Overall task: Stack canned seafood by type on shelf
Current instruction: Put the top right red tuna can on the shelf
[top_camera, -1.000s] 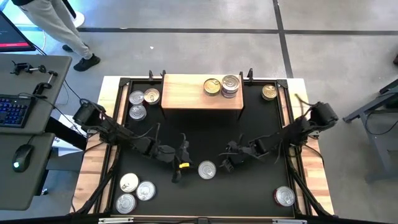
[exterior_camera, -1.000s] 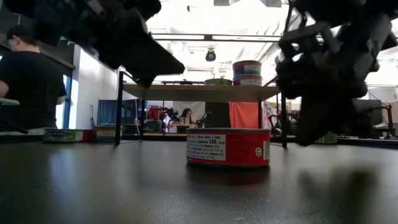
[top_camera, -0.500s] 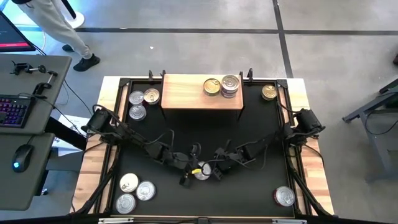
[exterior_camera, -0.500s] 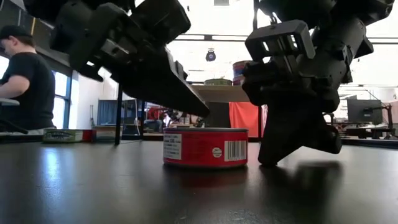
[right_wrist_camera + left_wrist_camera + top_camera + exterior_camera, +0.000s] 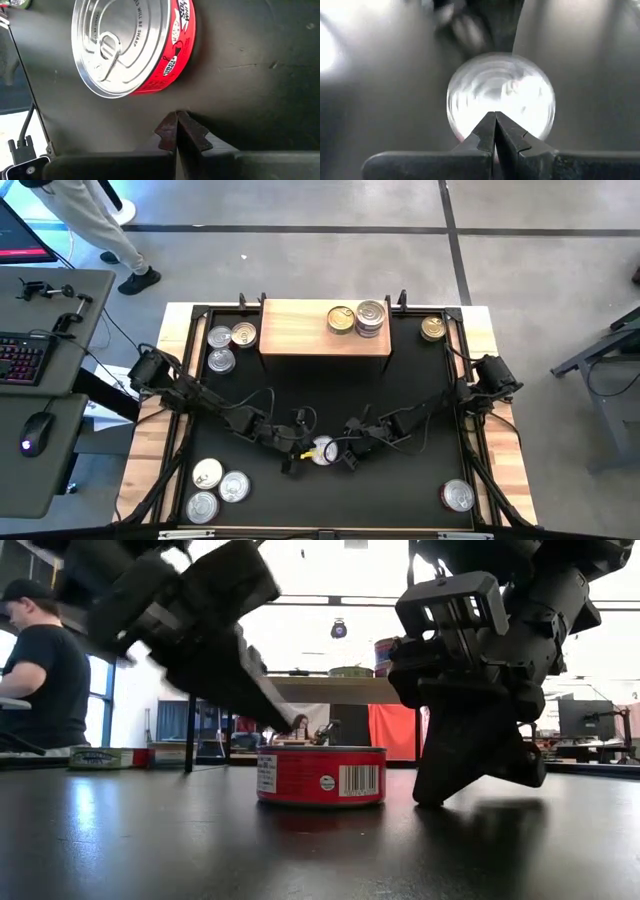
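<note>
Canned seafood is mostly still off the shelf (image 5: 300, 332), so we judge the task early on. We see the wooden shelf at the middle of the counter's (image 5: 425, 380) far edge, carrying only a small stack of tins (image 5: 370, 317) with one gold-lidded tin (image 5: 342, 319) just beside it. Left to sort are three tins (image 5: 228, 342) near the far left corner, three tins (image 5: 218, 484) near the near left corner, one gold tin (image 5: 432, 328) by the far right corner, one silver tin (image 5: 458, 496) by the near right corner, and a red-labelled tin (image 5: 321, 775) lying flat toward the middle of the near edge. Both arms reach in over that red tin. The left end effector (image 5: 494, 119) is clenched, empty, its tips just above the tin's silver lid. The right end effector (image 5: 176, 120) is also clenched and empty, resting on the mat just beside the tin's red wall. Neither grasps it yet.
</note>
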